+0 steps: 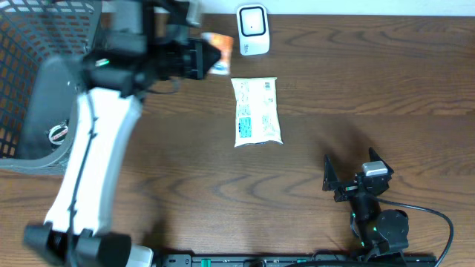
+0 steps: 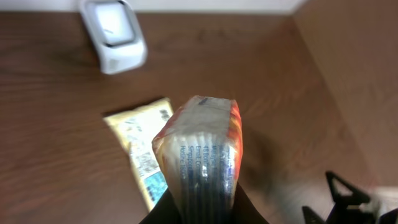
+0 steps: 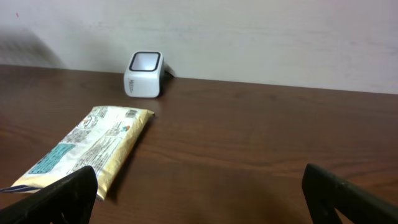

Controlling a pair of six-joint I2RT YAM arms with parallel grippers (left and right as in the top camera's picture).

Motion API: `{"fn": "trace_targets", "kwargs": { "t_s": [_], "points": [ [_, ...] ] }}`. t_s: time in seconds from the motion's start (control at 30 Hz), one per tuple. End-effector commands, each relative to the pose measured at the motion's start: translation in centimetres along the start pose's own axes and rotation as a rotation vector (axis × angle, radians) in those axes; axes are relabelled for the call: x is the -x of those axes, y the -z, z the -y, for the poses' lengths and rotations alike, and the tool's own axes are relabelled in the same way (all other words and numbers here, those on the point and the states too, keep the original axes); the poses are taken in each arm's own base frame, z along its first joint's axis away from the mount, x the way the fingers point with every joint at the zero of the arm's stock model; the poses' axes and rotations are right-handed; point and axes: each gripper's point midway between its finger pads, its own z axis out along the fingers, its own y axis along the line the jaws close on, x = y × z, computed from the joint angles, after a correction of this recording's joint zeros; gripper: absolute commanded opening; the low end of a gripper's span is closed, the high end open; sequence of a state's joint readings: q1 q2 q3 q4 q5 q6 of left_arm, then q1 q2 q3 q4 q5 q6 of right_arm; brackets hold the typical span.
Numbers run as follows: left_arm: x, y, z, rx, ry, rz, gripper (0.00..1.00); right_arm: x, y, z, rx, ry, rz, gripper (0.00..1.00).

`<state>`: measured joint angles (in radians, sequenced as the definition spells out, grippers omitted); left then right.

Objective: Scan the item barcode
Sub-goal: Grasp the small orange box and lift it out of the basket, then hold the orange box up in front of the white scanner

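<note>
Ahead of the left claw (image 2: 205, 208), clamped on an orange packet (image 2: 202, 149), stands the scanner (image 2: 114, 34): recommend turning the packet's barcode, unseen from here, squarely toward it; right claw (image 1: 351, 169) gapes empty.

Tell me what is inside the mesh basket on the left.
Inside the basket one small round item shows, too small to identify. The left arm covers part of the basket, so anything beneath it is hidden.

overhead: top-down | left wrist: steep | right wrist: table-level | shared: scanner (image 1: 252, 30)
</note>
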<state>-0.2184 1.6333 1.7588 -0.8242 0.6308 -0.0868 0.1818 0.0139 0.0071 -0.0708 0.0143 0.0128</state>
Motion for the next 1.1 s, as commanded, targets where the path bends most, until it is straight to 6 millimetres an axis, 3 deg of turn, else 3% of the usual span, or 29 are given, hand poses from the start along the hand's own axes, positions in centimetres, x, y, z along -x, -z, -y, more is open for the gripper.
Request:
{"fn": "trace_targets", "kwargs": {
  "t_s": [0.0, 0.33, 0.47, 0.6, 0.73, 0.87, 1.07],
  "points": [
    [-2.0, -4.5, 0.7, -0.049, -0.055, -0.1, 0.08, -0.2, 0.0, 0.2, -0.005, 0.01, -0.005, 0.99],
    [-7.3, -14.8, 0.4, -0.044, 0.149, -0.299, 0.08, -0.2, 0.0, 0.2, -0.005, 0.01, -0.005, 0.99],
    [-9.0, -16.8, -4.2, 0.259, 0.355, -0.286, 0.07, -0.2, 0.0, 0.2, -0.005, 0.01, -0.005, 0.99],
    [-9.3, -14.7, -10.3, 0.67, 0.327, -0.198, 0.07, -0.2, 0.0, 0.2, -0.005, 0.01, -0.005, 0.99],
    [-8.4, -10.9, -14.2, 0.982, 0.227, -0.116, 0.08, -0.2, 0.0, 0.2, -0.005, 0.01, -0.005, 0.99],
    [-7.5, -8.2, -16.2, 1.156, 0.114, -0.099, 0.08, -0.2, 0.0, 0.2, -0.005, 0.01, -0.005, 0.99],
    [-8.6, -7.9, -17.2, 1.194, 0.042, -0.158, 0.08, -0.2, 0.0, 0.2, -0.005, 0.01, -0.005, 0.99]
  ]
}}
